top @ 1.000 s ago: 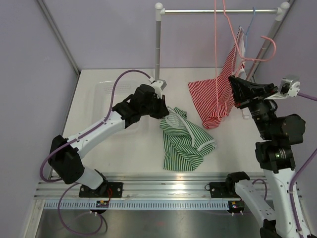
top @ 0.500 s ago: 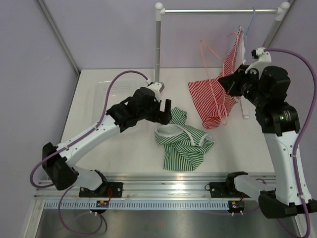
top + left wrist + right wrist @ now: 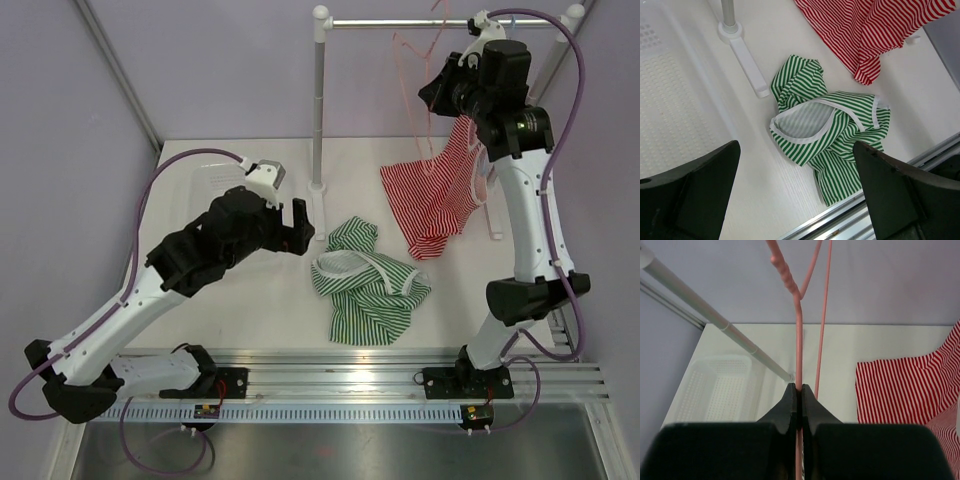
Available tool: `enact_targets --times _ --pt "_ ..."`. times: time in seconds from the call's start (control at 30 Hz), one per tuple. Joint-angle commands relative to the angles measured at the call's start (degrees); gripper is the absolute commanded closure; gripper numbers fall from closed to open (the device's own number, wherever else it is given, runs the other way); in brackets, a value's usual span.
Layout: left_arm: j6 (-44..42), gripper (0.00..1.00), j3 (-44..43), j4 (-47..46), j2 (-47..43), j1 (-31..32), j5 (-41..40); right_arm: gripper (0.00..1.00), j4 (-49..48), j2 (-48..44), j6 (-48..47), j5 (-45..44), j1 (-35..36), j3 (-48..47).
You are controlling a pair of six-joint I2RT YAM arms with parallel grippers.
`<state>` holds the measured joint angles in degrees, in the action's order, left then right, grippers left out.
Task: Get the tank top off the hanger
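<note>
On white table (image 3: 270, 310), green tank top (image 3: 370, 290), lilac walls (image 3: 200, 70), rail (image 3: 400, 22), pink hanger (image 3: 799, 330)

green tank top (image 3: 372, 300) — striped cloth | hanger (image 3: 798, 340) — smooth pink coated wire

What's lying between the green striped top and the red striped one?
Nothing. Only a strip of bare white table separates the green striped top from the red striped top. The left wrist view shows it most clearly.
</note>
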<state>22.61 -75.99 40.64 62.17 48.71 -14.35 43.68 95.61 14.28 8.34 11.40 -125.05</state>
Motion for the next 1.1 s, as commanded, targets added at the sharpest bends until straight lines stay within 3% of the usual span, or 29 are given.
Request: enact_targets --times 0.0,0.23,0.33,0.4,0.5,0.6,0.67,0.87,1.07 --pt "0.4 0.01 1.0 0.5 -0.2 1.0 -3.1 1.00 3.0 7.2 -1.7 -2.9 0.8 -10.1" --pt "0.4 0.01 2.2 0.2 0.4 2.8 -4.2 1.00 7.3 14.2 -2.8 -5.5 1.6 -20.3" --pt "0.3 0.01 2.9 -0.8 0.8 3.2 -4.3 0.98 5.0 11.7 -2.9 -5.2 2.1 -14.6" --pt "0.2 0.01 3.4 -1.6 1.2 3.5 -4.1 0.87 2.2 9.7 -2.8 -4.7 2.2 -11.3" --pt "0.2 0.01 3.9 -3.9 2.5 4.2 -3.6 0.63 1.7 7.1 -3.0 -4.8 2.2 -8.5" --pt "-0.4 0.01 5.0 -7.7 3.8 5.4 -3.0 0.57 3.0 6.2 -3.5 -5.0 2.2 -9.9" --pt "-1.1 0.01 6.8 -10.2 5.0 6.0 -1.7 0.37 4.2 5.4 -3.6 -4.9 2.2 -10.6" --pt "-2.7 0.01 10.0 -19.5 9.8 7.3 1.5 0.00 4.7 -3.9 -4.4 -4.6 2.3 -5.0" --pt "-3.8 0.01 8.4 -22.4 19.2 7.8 1.7 0.00 2.7 -20.9 -4.3 -7.2 2.3 10.9"
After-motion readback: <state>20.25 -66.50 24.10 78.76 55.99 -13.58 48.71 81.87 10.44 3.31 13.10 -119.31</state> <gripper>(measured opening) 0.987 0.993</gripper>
